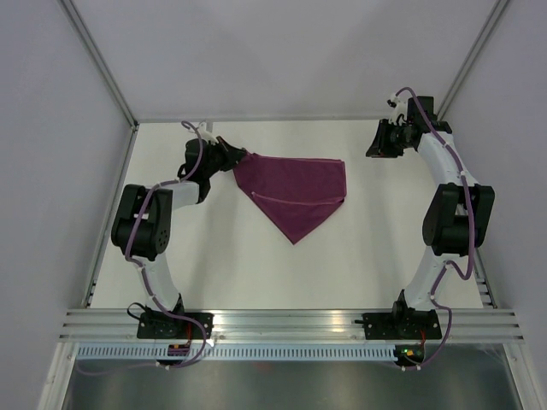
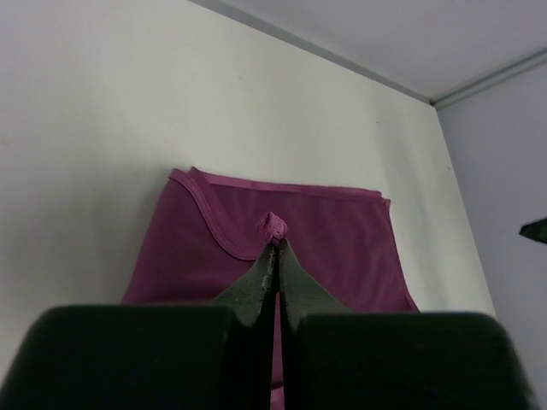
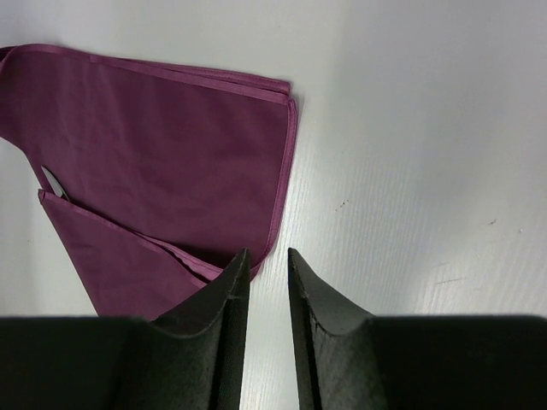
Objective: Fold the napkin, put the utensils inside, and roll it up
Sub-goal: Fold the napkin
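The napkin (image 1: 295, 192) lies toward the far middle of the white table (image 1: 214, 273), a thin magenta-purple cloth with a soft sheen. It is folded into layers that make a straight far edge and a point aimed at the near side. A narrow stitched hem (image 3: 286, 145) runs along its borders. The left gripper (image 1: 232, 159) is at the cloth's far-left corner. The left wrist view shows its dark, tapered fingers (image 2: 252, 286) pressed together on a small puckered nub of fabric, a pinch the overhead camera cannot resolve. The right gripper (image 1: 380, 143) sits by the far right of the table, apart from the napkin's right edge with bare tabletop between them. Its own camera shows the matte black fingers (image 3: 224, 290) set a narrow gap apart with nothing between them. That view alone also shows the stacked layers at the cloth's right edge and a pale sliver (image 3: 53, 182) in a notch on the left side; I cannot tell whether it is a blade or bare table. Open tabletop lies all along the near side and to the left and right of the cloth.
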Robot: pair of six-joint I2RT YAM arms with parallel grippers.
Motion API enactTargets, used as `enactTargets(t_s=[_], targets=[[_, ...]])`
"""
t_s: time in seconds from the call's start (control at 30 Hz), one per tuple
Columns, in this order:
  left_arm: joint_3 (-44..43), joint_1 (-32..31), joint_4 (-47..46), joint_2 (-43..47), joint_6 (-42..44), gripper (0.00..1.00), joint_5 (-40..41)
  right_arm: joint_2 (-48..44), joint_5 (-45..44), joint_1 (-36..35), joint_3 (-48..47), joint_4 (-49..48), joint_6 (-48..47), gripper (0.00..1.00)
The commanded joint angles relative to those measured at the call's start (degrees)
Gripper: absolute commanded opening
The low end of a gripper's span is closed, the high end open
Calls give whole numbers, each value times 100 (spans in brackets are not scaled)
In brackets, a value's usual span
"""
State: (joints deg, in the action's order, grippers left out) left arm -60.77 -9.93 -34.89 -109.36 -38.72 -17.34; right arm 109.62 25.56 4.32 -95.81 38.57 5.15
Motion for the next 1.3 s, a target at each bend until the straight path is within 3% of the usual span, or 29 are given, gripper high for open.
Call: enactTargets(t_s=[0.0, 0.53, 0.77, 1.27], targets=[[380, -254, -834, 406, 330, 2, -524, -20, -60, -36, -192, 37, 4, 30], [1401, -1300, -1415, 600, 602, 2, -1070, 6, -95, -115, -157, 19, -14, 29], [1463, -1765, -1520, 460, 734, 2, -1096, 7, -139, -159, -157, 19, -31, 29], [1604, -2144, -1643, 381, 875, 2, -1403, -38, -148, -150, -69, 2, -49, 29]])
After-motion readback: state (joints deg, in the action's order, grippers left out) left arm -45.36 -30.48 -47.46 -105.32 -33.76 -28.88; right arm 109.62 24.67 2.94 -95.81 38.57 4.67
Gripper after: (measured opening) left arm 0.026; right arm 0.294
